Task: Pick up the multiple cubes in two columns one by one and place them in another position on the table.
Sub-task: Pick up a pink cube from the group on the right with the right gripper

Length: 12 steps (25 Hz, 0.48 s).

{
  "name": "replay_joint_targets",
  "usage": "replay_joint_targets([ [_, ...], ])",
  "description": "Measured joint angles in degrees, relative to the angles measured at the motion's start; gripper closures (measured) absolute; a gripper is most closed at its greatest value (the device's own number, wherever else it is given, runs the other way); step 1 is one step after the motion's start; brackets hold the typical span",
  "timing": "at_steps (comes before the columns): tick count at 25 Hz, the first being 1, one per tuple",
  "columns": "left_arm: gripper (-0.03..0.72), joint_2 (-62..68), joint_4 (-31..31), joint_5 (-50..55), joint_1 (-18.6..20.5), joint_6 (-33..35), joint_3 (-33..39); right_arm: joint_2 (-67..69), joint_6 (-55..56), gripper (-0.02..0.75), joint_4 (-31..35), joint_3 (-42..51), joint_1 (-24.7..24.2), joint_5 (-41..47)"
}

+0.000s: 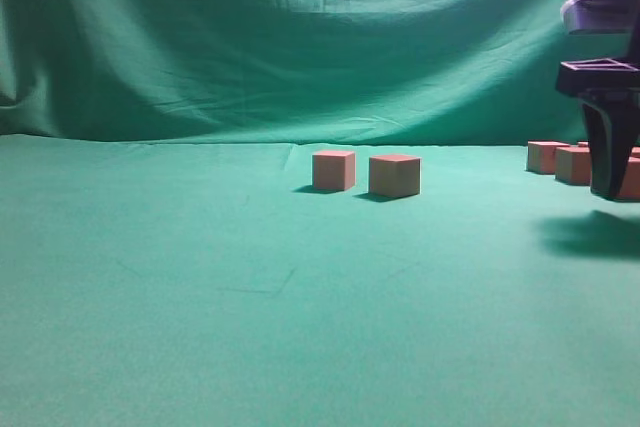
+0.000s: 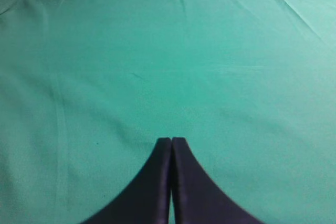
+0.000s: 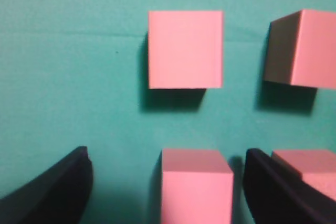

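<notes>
right gripper (image 3: 164, 182): jaws apart, straddling a pink cube (image 3: 195, 187), contact unclear | left gripper (image 2: 171, 142): fingers together over green table (image 2: 157, 66) | two cubes (image 1: 366, 173) mid-table

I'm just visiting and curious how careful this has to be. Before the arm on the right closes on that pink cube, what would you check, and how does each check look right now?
1. Right gripper open: ok, jaws stand wide apart.
2. Cube between the jaws: ok, though it sits nearer the right finger.
3. Neighbouring cube out of the way: not ok, it lies close behind that finger.
4. Low enough to grip: cannot tell.
5. Left gripper out of the way: ok, shut over bare table.
6. Drop area: ok, two placed cubes leave room.
</notes>
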Motion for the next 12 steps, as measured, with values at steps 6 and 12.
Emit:
replay_joint_targets([
  [6, 0.688, 0.00, 0.00, 0.00, 0.00, 0.00, 0.00, 1.36, -1.31, 0.342, -0.04, 0.00, 0.00, -0.36],
  [12, 0.688, 0.00, 0.00, 0.00, 0.00, 0.00, 0.00, 1.69, -1.43, 0.473, -0.04, -0.24, 0.00, 0.27],
])
